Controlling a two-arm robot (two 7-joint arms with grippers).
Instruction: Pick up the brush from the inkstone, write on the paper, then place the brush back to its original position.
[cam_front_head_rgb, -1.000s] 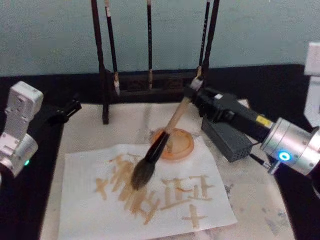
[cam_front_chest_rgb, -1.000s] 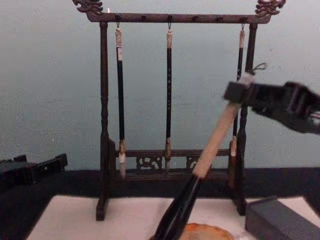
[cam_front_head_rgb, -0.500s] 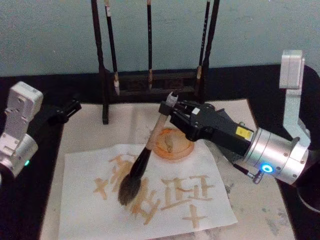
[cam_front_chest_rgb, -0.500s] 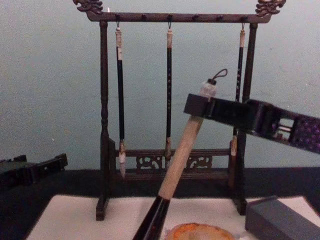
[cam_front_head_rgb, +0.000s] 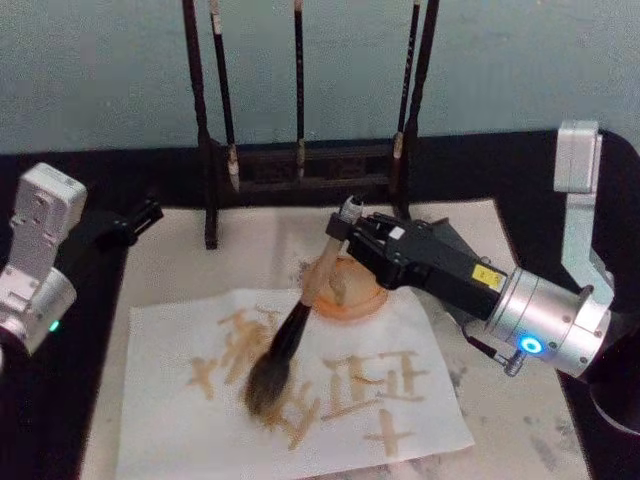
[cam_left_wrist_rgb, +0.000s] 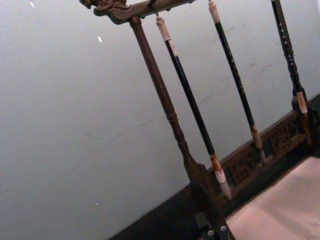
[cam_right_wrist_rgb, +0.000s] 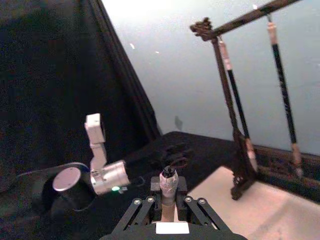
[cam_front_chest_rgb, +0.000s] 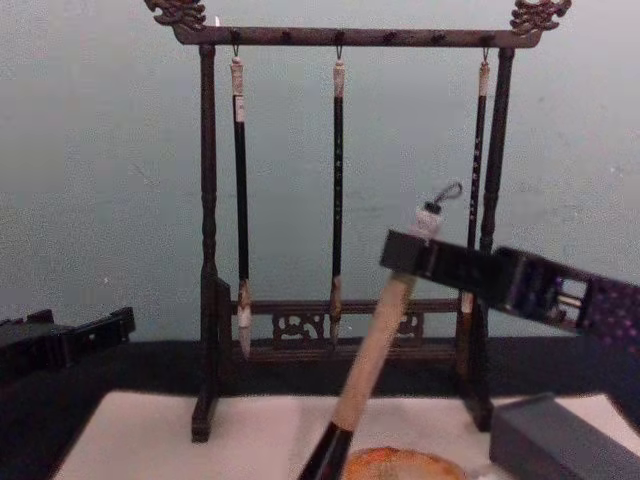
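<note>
Clamping the brush (cam_front_head_rgb: 300, 320), the right gripper (cam_front_head_rgb: 346, 226) seems mid-stroke on the paper (cam_front_head_rgb: 180, 440); next, resettle it on the inkstone (cam_front_head_rgb: 356, 296); left gripper (cam_front_head_rgb: 140, 215) idles.

The brush (cam_front_head_rgb: 296, 325) has a pale tan handle, a glossy black ferrule and grey-brown bristles, and the inkstone (cam_front_head_rgb: 352, 292) is orange-brown. The paper (cam_front_head_rgb: 170, 420) is off-white, patterned with tan-brown strokes, on a cream surface (cam_front_head_rgb: 520, 420) mottled with grey. The right hand (cam_front_head_rgb: 343, 235) is black on a silver wrist with a blue light; the rack (cam_front_chest_rgb: 207, 250) is dark brown against a pale blue-green wall (cam_front_chest_rgb: 100, 150).
</note>
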